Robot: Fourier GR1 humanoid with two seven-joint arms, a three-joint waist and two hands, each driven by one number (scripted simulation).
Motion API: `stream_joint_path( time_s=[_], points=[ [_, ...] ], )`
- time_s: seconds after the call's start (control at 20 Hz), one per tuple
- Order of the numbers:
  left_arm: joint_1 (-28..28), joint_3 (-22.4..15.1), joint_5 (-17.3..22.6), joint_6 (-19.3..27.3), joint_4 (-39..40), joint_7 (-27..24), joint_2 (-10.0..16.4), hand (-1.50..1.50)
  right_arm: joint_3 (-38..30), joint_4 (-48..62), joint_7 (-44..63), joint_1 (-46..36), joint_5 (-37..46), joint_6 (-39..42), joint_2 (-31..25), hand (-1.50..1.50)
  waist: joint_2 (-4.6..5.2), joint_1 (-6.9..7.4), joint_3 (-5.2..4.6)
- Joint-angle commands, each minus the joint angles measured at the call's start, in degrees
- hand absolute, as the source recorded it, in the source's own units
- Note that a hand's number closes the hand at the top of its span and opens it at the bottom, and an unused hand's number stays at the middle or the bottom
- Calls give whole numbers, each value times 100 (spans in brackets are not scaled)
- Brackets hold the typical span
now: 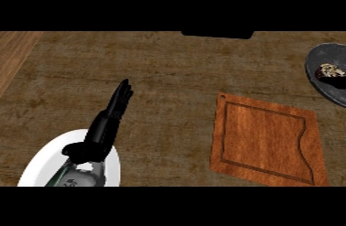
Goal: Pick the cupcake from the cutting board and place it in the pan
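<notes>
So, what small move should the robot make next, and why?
Probably none beyond resting both arms: the cupcake already lies in the pan at the right edge, the cutting board carries nothing, and the right hand's fingertips show at the cupcake. The left hand rests open, fingers up, over the white plate.

You have no text, label, brand or number to read here; the faint dark mark on the grey forearm (79, 176), lower left, may be a logo.
</notes>
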Motion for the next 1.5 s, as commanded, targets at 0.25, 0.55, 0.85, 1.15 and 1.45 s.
stream_joint_path(
  time_s=[0.25,0.55,0.85,1.15,1.45],
  points=[
    [75,91,-53,94,-32,41,40,0,-982,62,-818,85,-1063,624,-241,-150,-82,-197,-18],
    [71,176,18,104,-50,100,30,0,-1300,309,-1137,532,-1491,2423,-916,-150,-118,-333,-19],
    [61,230,80,115,-167,284,24,0,-1290,273,-1755,1105,-1628,3451,-1001,-150,-145,-340,-26],
    [273,75,-56,123,-450,335,53,0,-1110,99,-2184,1414,-1572,3574,-975,-150,-156,-293,-26],
    [178,313,141,-72,-140,158,111,0,-921,30,-2381,1699,-1625,3724,-992,-150,-178,-364,-38]
  ],
)
